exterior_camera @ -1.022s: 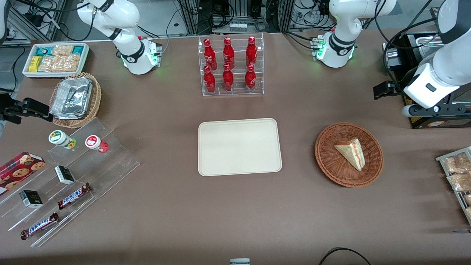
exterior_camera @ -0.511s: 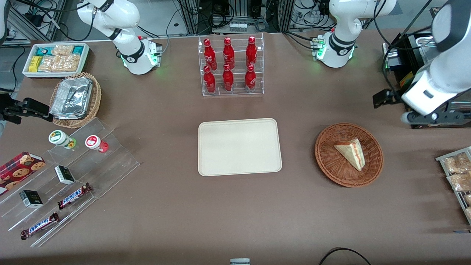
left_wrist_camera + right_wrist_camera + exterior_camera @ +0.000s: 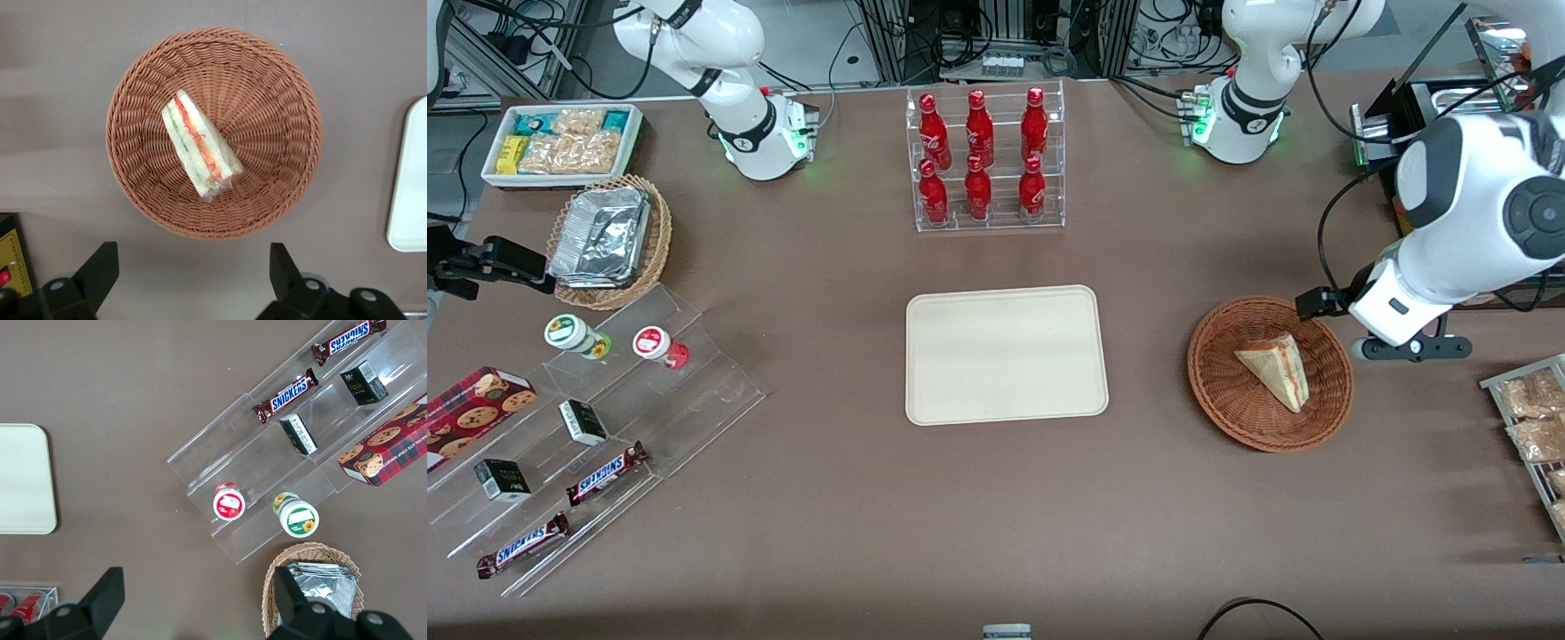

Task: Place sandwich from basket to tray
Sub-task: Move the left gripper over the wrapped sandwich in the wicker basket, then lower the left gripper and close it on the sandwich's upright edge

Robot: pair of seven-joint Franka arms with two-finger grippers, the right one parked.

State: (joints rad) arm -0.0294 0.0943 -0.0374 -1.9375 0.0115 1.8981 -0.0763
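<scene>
A: Front view — sandwich [image 3: 1274,368] lies in basket [image 3: 1218,391], on tabletop [image 3: 996,516] toward working arm's end. Tray [image 3: 1006,354] bare, well apart.
B: Pincer [image 3: 1392,342]?
A: Above tabletop high over basket, holding nothing.
B: Wrist view?
A: Pincer [image 3: 190,280] fingers [image 3: 100,267] spread wide, open, up over basket [image 3: 280,100]. Sandwich [image 3: 200,150] w/ red & green filling edge showing. Tray [image 3: 410,180] corner nearby.
</scene>
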